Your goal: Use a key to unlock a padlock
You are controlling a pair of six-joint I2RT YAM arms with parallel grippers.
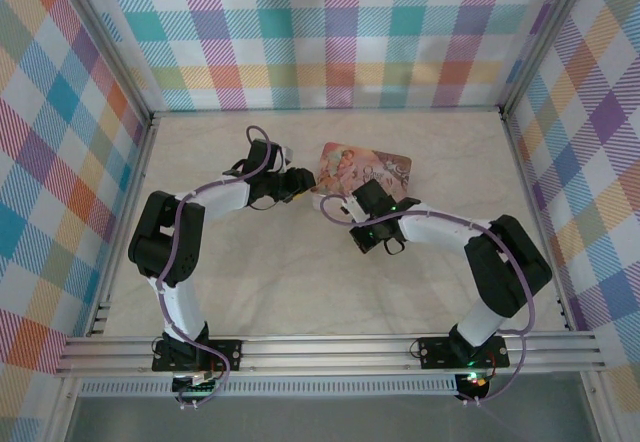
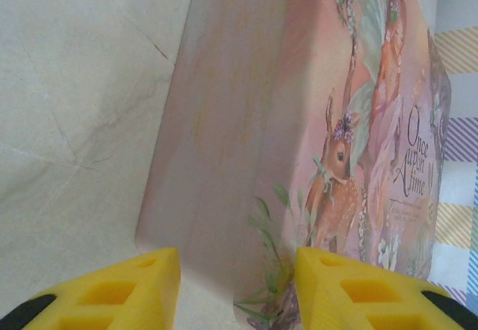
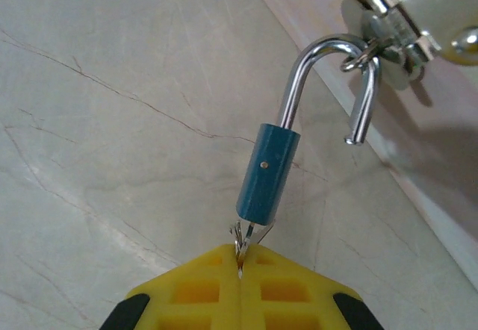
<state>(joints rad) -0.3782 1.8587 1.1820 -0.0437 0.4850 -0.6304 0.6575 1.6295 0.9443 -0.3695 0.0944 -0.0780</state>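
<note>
Right gripper (image 3: 240,254) pinches the key (image 3: 243,234) under the blue padlock (image 3: 267,173), silvery shackle (image 3: 297,87) sprung open; left gripper (image 2: 237,270) is partly open.

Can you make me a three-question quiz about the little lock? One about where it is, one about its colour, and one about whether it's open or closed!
1. Where does the padlock hang?
A. From a checked wall
B. From a small ring on the pink tin
C. From an arm's purple cable

2. What colour is the padlock's body?
A. Red
B. Yellow
C. Blue

3. How is the shackle?
A. Open, with one end free in the air
B. Shut, with both ends inside the body
C. Snapped off and lying on the table

Answers:
1 B: the shackle loops through the ring fixed to the tin's side.
2 C: the right wrist view shows a blue body under the silvery loop.
3 A: the shorter end hangs loose, well away from the body.
</note>
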